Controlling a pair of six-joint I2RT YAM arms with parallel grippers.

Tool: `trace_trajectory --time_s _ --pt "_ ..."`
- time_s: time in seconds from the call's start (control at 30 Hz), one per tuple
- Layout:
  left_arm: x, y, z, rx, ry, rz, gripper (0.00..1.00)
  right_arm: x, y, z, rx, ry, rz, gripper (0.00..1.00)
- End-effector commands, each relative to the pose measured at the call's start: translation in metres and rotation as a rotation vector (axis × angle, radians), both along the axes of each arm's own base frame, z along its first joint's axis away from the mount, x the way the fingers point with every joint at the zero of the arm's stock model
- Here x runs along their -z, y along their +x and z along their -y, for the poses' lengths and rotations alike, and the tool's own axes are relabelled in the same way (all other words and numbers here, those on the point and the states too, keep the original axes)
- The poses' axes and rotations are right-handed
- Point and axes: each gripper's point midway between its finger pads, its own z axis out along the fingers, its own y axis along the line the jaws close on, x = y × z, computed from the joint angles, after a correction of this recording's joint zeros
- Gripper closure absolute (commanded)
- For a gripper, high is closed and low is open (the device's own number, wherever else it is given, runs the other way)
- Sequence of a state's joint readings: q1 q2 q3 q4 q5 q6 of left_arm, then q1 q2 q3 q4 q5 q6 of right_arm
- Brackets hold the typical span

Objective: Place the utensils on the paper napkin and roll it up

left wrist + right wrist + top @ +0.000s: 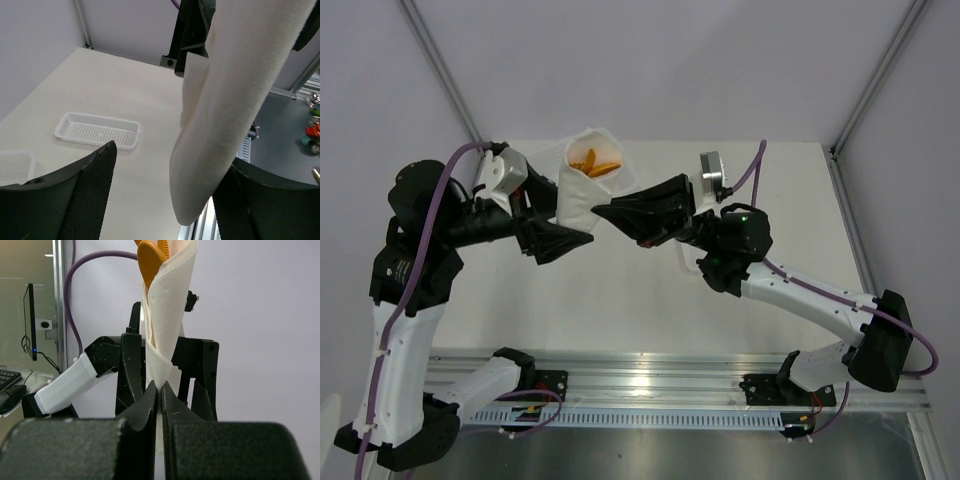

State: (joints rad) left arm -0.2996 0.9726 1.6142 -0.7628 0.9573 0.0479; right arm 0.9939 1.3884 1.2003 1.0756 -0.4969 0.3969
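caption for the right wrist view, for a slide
Rolled napkin, orange utensils poking from its top, pinched at its lower end by the shut right gripper.

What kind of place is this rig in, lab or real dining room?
Likely a robotics lab cell: a white table with an aluminium mounting rail, plain walls on metal frame posts, and a monitor and keyboard off to one side.
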Motion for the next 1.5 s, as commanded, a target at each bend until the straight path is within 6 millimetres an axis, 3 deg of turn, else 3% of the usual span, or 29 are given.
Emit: trace_trajectory --time_s 0.0,0.1,0.13,0.3,0.4,0.43,0.47,0.5,0.53,0.57,0.63,0.7,0.8,0.87,0.9,1.07,1.17,1.27,1.37,1.47 --pt "-0.014 -0.002 0.003 0.029 -0.035 0.028 0.26 -0.029 -0.006 0.013 0.012 0.115 0.028 1.0" --pt "-0.019 -0.006 0.007 0.063 -0.051 0.012 0.35 -0.028 -0.006 0.009 0.009 0.118 0.022 1.0" --pt "-0.018 -0.007 0.007 0.068 -0.05 0.012 0.42 -0.029 -0.005 0.009 0.008 0.121 0.024 1.0" --pt "-0.009 -0.012 0.005 0.087 -0.02 0.046 0.56 -0.032 -0.004 0.013 0.022 0.129 0.026 1.0" --pt "-0.008 -0.013 0.006 0.095 -0.018 0.045 0.76 -0.033 -0.005 0.012 0.017 0.122 0.031 1.0" --pt "-0.009 -0.014 0.006 0.099 -0.019 0.045 0.91 -0.034 -0.006 0.013 0.016 0.12 0.035 1.0" --pt "-0.01 -0.014 0.006 0.099 -0.022 0.05 0.95 -0.034 -0.005 0.012 0.018 0.119 0.034 1.0" --pt "-0.011 -0.014 0.006 0.1 -0.022 0.051 0.97 -0.033 -0.004 0.012 0.019 0.117 0.031 1.0" --pt "-0.012 -0.014 0.006 0.102 -0.023 0.054 0.91 -0.033 -0.004 0.012 0.019 0.115 0.033 1.0" --pt "-0.012 -0.015 0.006 0.105 -0.022 0.051 0.81 -0.033 -0.004 0.012 0.021 0.114 0.032 1.0" --pt "-0.011 -0.016 0.005 0.104 -0.021 0.05 0.52 -0.034 -0.003 0.014 0.022 0.114 0.032 1.0" --pt "-0.008 -0.017 0.004 0.099 -0.009 0.057 0.43 -0.034 -0.001 0.016 0.029 0.11 0.031 1.0" --pt "0.0 -0.017 0.003 0.099 0.013 0.064 0.4 -0.035 -0.002 0.02 0.034 0.108 0.038 1.0" --pt "0.002 -0.017 0.003 0.099 0.015 0.063 0.44 -0.036 -0.004 0.02 0.024 0.106 0.041 1.0" --pt "0.002 -0.017 0.003 0.099 0.015 0.061 0.53 -0.035 -0.005 0.019 0.021 0.105 0.044 1.0" --pt "0.006 -0.016 0.002 0.094 0.027 0.069 0.57 -0.036 -0.006 0.021 0.017 0.107 0.04 1.0" --pt "0.01 -0.012 0.002 0.083 0.036 0.066 0.66 -0.036 -0.007 0.021 0.007 0.106 0.041 1.0" --pt "0.011 -0.013 0.002 0.098 0.039 0.067 0.77 -0.036 -0.009 0.022 -0.003 0.112 0.041 1.0" --pt "0.011 -0.013 0.003 0.098 0.04 0.07 0.98 -0.036 -0.009 0.022 -0.005 0.109 0.042 1.0" --pt "0.01 -0.014 0.003 0.104 0.037 0.07 0.99 -0.035 -0.009 0.021 -0.005 0.107 0.04 1.0"
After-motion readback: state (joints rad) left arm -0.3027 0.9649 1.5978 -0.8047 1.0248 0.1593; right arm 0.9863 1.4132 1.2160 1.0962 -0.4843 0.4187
